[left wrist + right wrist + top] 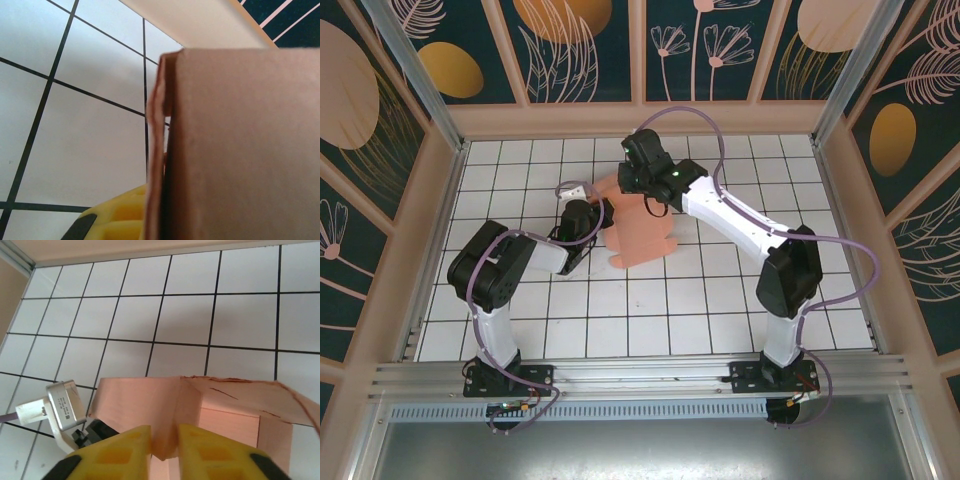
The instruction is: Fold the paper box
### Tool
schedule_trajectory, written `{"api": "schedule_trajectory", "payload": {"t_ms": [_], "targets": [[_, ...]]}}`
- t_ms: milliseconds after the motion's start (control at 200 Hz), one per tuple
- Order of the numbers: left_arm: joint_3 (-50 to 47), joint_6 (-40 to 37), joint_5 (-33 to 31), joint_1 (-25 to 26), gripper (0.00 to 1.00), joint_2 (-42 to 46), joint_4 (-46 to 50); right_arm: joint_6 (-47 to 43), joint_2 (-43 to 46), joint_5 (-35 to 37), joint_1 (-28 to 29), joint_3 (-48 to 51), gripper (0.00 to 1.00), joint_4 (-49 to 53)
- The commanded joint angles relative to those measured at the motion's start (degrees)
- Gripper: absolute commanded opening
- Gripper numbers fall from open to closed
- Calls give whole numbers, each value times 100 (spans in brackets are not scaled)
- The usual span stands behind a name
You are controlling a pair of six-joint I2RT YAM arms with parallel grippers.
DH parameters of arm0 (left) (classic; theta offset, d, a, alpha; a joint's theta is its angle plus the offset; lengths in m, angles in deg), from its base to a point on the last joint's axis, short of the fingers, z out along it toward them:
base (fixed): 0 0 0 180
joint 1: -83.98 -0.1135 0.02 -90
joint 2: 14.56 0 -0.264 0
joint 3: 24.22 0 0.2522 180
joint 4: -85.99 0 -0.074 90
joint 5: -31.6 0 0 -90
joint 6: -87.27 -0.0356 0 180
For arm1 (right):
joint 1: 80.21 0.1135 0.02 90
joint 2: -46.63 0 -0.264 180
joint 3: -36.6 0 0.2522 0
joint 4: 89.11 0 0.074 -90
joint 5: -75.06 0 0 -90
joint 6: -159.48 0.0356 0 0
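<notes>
Toward 12 o'clock from the middle of the tiled table (720, 300), you have the paper box (642, 232) lying partly flat. Your left gripper (598, 222) is clamped on its 9 o'clock edge, likely to anchor the sheet while the other arm works. Your right gripper (164, 432), at the 12 o'clock edge, pinches a raised fold between its yellow fingers (127, 450) (the jaws nearly meet around the card), apparently to crease a corner. As a container it is only half formed: a couple of walls stand, and nothing lies inside.

White tiled table (620, 310), floral wall panels (480, 50)
</notes>
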Motion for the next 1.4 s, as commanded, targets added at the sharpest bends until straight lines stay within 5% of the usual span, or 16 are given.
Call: {"api": "schedule_trajectory", "payload": {"t_ms": [0, 50, 200, 270, 315, 500, 771, 1021, 1396], "targets": [[-48, -132, -78, 18, 0, 200, -100, 87, -68, 132, -31, -218, 10, 25], [-48, -136, -70, 16, 0, 197, -100, 87, -70, 126, -37, -218, 0, 38], [-48, -124, -78, 17, 0, 187, -99, 70, -37, 108, -33, -219, 0, 31], [-48, -106, -82, 14, 0, 183, -90, 16, 61, 95, -16, -131, 32, -128], [-39, -107, -80, 15, 0, 188, -76, -61, 181, 60, 15, -28, 44, -274], [17, -130, -117, 17, 0, 195, 82, -650, 1011, -237, 125, 900, 59, -1301], [8, -263, -114, 16, 0, 231, 166, -946, 2758, -375, -206, 2743, 59, -2868], [-115, -581, 381, 12, 0, 361, -128, -616, 2978, -2606, -1678, 3523, 60, -3086], [-198, -863, 1298, 10, 0, 439, -623, -2062, 2746, -4298, -2004, 3736, 57, -3134]]}}
